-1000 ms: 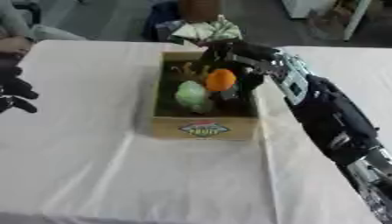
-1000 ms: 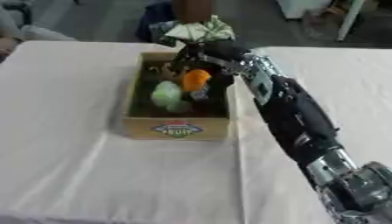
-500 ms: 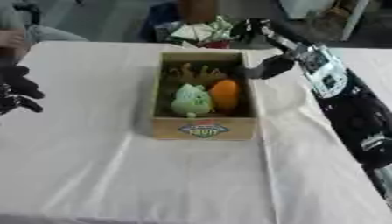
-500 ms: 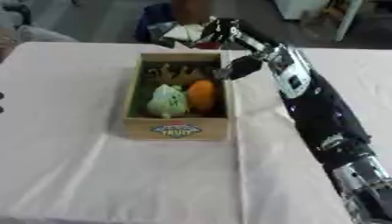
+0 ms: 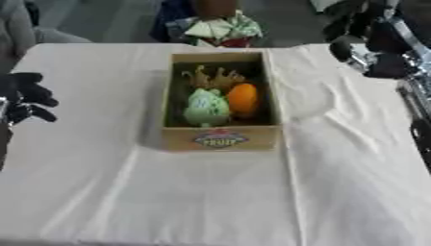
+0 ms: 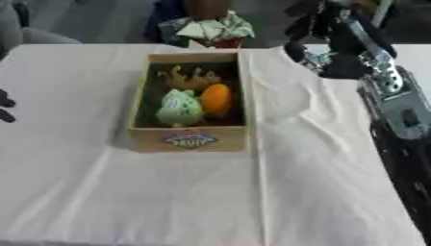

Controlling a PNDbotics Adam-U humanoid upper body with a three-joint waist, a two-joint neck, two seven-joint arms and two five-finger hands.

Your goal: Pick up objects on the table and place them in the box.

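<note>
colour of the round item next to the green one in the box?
Orange, beside the pale green item; clearest in the left eye view.

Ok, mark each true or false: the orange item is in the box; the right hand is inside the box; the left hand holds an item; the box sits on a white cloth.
1. The orange item lies in the box: true.
2. The right hand is inside the box: false, it is raised beyond the box's far right corner.
3. The left hand holds an item: false, nothing shows in it at the left edge.
4. The box sits on a white cloth: true.
</note>
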